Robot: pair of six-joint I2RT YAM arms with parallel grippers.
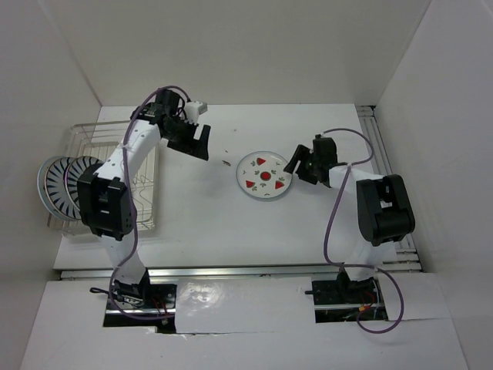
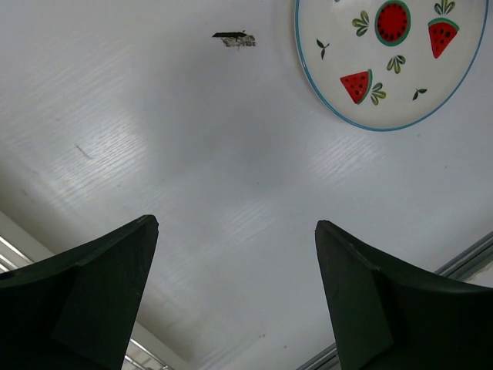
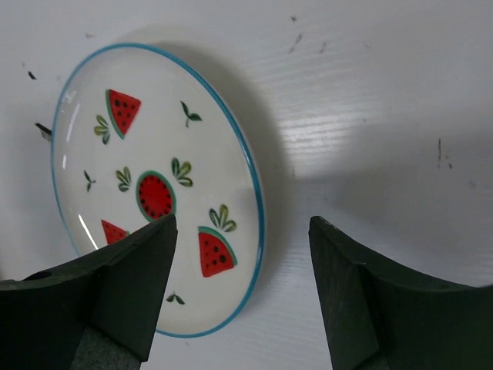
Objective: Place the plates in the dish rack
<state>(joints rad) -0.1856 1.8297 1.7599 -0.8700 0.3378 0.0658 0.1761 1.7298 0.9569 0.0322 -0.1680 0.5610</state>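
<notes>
A white plate with red watermelon prints and a blue rim (image 1: 264, 175) lies flat on the white table, right of centre. My right gripper (image 1: 296, 165) stands open at its right edge. In the right wrist view the left finger hangs over the plate (image 3: 154, 185) and the right finger over bare table, so the rim lies between them (image 3: 243, 227). My left gripper (image 1: 200, 145) is open and empty (image 2: 235, 231), left of the plate (image 2: 389, 62) and apart from it. The wire dish rack (image 1: 148, 202) sits at the far left with two striped plates (image 1: 60, 185) standing on edge at its left side.
White walls close in the table on the left, back and right. A small dark speck (image 1: 225, 163) lies on the table between my left gripper and the plate. Metal rails (image 1: 383, 150) run along the right edge. The left arm reaches across the rack.
</notes>
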